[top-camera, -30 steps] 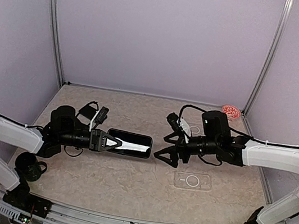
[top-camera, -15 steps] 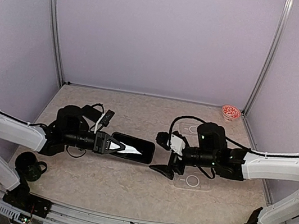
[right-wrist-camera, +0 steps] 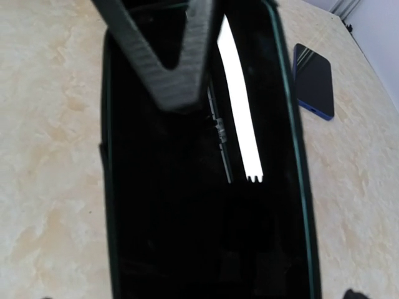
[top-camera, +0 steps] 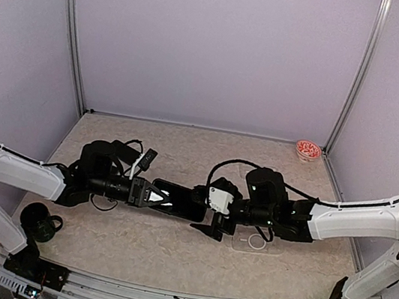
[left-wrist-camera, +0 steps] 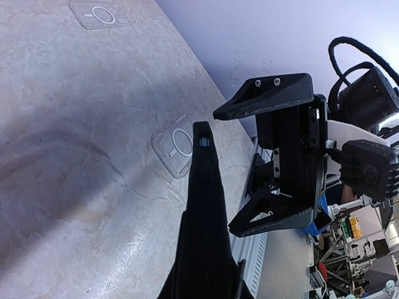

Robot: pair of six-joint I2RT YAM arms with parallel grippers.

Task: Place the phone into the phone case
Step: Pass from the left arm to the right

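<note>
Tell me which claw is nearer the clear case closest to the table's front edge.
Right. The right claw hangs open just left of the case in the top view, at the phone's end; the left claw, shut on the phone, sits farther left.

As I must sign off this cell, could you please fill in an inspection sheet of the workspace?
Surface: beige marbled tabletop.
Job's things: black phone held above the tabletop; clear case flat under the right arm; second clear case farther back.
Clutter: red-and-white dish, back right corner; round black object, front left; dark second phone lying flat.
Claws: left claw shut on the phone; right claw open, fingers either side of the phone's free end.
Cables: black loops at both wrists, clear of the phone.
Surroundings: lilac walls, metal posts.
</note>
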